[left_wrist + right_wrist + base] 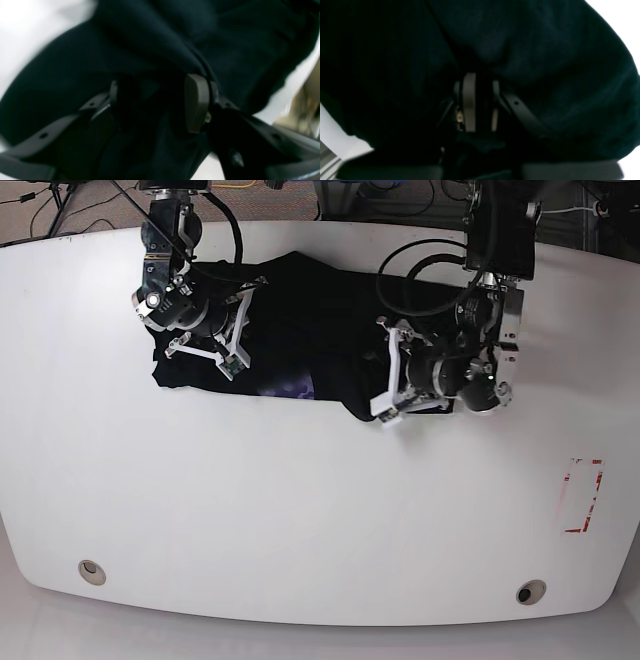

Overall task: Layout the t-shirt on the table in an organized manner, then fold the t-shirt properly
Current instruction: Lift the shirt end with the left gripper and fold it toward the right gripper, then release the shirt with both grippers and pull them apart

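- White table (300, 510), big and smooth, with two round holes (92, 571) near the front edge and a red tape box (583, 495) on one side.
- Left gripper (160, 102): jaws set apart, black cloth bunched in the gap; cannot tell if pinching it or loose.
- Right gripper (481, 102): pads (469, 100) close together with dark cloth squeezed between, so holding the t-shirt.
- T-shirt (320, 330): at the back of the table, crumpled in a long heap between both arms, a bit of purple print (296, 388) peeking out.
- Likely soft, floppy and light; sags and wrinkles when lifted.
- Best held at the edges: hem corners, shoulders or sleeves, not the middle.
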Motion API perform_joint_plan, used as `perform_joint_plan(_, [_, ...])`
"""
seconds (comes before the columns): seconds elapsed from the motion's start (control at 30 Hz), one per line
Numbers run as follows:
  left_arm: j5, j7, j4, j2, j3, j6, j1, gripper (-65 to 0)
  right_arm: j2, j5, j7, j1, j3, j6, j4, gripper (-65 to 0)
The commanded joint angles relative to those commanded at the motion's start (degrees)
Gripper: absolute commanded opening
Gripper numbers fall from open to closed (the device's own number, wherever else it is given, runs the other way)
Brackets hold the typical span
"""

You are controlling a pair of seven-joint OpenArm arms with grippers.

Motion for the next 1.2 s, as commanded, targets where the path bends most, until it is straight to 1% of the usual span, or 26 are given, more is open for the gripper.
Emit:
perform_joint_plan(0.07, [-0.18, 0.09, 0.7, 0.0, 3.16, 0.0, 0.0, -33.9, 0.0, 0.0, 0.0, 0.09, 0.0, 0.0, 0.0, -57.7])
perform_joint_plan(0.23, [-2.99, 0.09, 5.89, -0.26, 10.46, 0.0, 0.09, -33.9, 0.0, 0.0, 0.0, 0.18, 0.0, 0.0, 0.0, -57.7])
perform_joint_plan(0.33, [-3.52, 1.32, 8.26, -0.35, 12.84, 0.0, 0.09, -33.9, 0.0, 0.0, 0.0, 0.18, 0.0, 0.0, 0.0, -57.7])
perform_joint_plan(0.43, [-3.6, 1.36, 10.2, -0.26, 13.71, 0.0, 0.09, -33.9, 0.0, 0.0, 0.0, 0.09, 0.0, 0.0, 0.0, -57.7])
perform_joint_plan(0.63, [-3.43, 1.36, 13.89, -0.35, 13.1, 0.0, 0.0, -33.9, 0.0, 0.0, 0.0, -0.09, 0.0, 0.0, 0.0, -57.7])
perform_joint_plan(0.73, [-3.34, 1.36, 14.77, -0.35, 11.6, 0.0, 0.0, -33.9, 0.0, 0.0, 0.0, -0.09, 0.0, 0.0, 0.0, -57.7])
perform_joint_plan(0.9, [-3.08, -0.97, 14.42, -0.53, 8.79, 0.0, 0.0, -33.9, 0.0, 0.0, 0.0, 0.0, 0.0, 0.0, 0.0, -57.7])
perform_joint_plan(1.03, [-1.32, -1.41, 14.77, -2.2, 6.77, 0.0, 0.44, -33.9, 0.0, 0.0, -0.09, 0.09, 0.0, 0.0, 0.0, -57.7])
perform_joint_plan(1.17, [-0.62, -1.85, 14.77, -4.84, 4.04, 0.0, 1.49, -34.3, 0.0, 0.0, -0.09, 0.18, 0.0, 0.0, 0.0, -57.7])
perform_joint_plan(1.2, [-0.7, -2.46, 14.86, -5.63, 2.99, 0.0, 2.37, -35.4, 0.0, 0.0, -0.09, 0.18, 0.0, 0.0, 0.0, -57.7])
